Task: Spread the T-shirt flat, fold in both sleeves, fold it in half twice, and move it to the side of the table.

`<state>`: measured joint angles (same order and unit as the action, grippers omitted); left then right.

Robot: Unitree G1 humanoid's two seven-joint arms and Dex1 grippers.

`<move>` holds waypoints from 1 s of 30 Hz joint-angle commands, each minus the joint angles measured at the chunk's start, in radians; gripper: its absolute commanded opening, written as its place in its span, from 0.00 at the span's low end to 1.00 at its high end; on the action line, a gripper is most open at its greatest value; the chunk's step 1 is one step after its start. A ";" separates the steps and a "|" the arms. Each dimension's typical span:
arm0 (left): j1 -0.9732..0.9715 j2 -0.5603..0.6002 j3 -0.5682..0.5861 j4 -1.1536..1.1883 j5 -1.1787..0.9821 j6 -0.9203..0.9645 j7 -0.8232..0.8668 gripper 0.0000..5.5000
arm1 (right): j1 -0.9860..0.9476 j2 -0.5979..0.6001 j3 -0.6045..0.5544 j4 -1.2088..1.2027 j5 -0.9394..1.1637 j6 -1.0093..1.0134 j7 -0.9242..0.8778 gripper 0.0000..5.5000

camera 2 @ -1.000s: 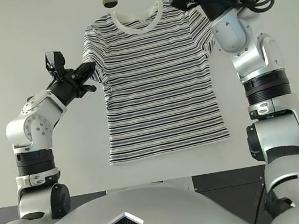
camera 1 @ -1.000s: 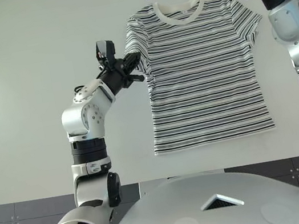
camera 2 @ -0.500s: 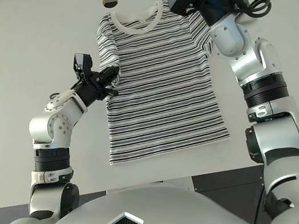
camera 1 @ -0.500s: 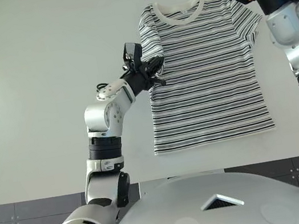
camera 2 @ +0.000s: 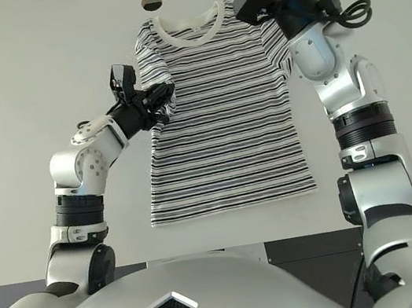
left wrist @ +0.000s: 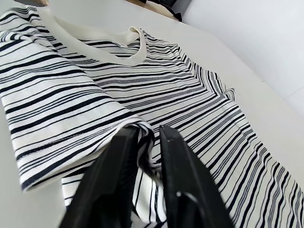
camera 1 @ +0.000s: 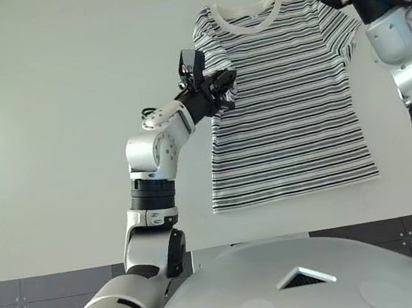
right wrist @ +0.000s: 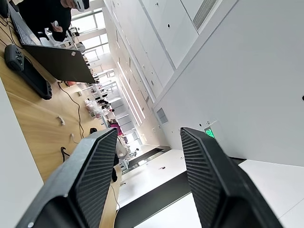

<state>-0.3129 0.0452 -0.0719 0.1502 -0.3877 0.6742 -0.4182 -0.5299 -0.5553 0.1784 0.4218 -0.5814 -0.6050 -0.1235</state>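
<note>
Left gripper [left wrist: 145,137] releasing T-shirt sleeve [camera 1: 211,49] (folded inward), right gripper [right wrist: 149,137] raised — fingers [right wrist: 95,180] spread

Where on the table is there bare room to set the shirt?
The table is bare along the left, beyond the T-shirt and the left gripper releasing its sleeve. A narrow strip lies between hem and near edge. The right side is crowded by the right arm.
</note>
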 commanded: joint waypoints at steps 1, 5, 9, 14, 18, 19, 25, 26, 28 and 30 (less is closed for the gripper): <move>-0.009 0.011 -0.008 -0.002 0.013 0.008 -0.006 0.25 | -0.003 0.000 0.002 0.001 0.007 0.001 0.014 0.44; 0.026 0.043 -0.040 -0.086 0.009 0.021 -0.040 0.26 | -0.007 -0.001 0.002 0.011 0.009 -0.001 0.016 0.44; 0.077 0.083 -0.065 -0.193 -0.004 0.034 -0.077 0.26 | -0.016 0.009 -0.038 0.121 0.176 -0.023 0.119 0.44; 0.121 0.113 -0.067 -0.284 -0.018 0.056 -0.092 0.26 | -0.032 0.009 -0.117 0.269 0.430 0.001 0.333 0.44; 0.156 0.154 -0.048 -0.368 -0.033 0.057 -0.104 0.26 | -0.067 0.011 -0.194 0.420 0.594 0.092 0.525 0.44; 0.156 0.168 -0.034 -0.369 -0.023 0.037 -0.098 0.26 | -0.073 0.004 -0.207 0.448 0.607 0.099 0.545 0.44; 0.126 0.283 -0.061 -0.195 0.283 -0.300 0.036 0.26 | -0.084 -0.003 -0.230 0.495 0.609 0.085 0.579 0.44; 0.128 0.298 -0.081 -0.163 0.331 -0.352 0.049 0.26 | -0.085 0.000 -0.230 0.498 0.604 0.083 0.578 0.44; 0.133 0.326 -0.120 -0.098 0.424 -0.454 0.068 0.26 | -0.087 0.003 -0.228 0.503 0.598 0.078 0.576 0.44; 0.131 0.355 -0.154 -0.024 0.515 -0.543 0.096 0.26 | -0.088 0.004 -0.226 0.508 0.591 0.072 0.573 0.44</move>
<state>-0.1718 0.3693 -0.1980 0.0692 0.0571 0.1949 -0.3447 -0.5975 -0.5543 -0.0457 0.9170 0.0225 -0.5251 0.4461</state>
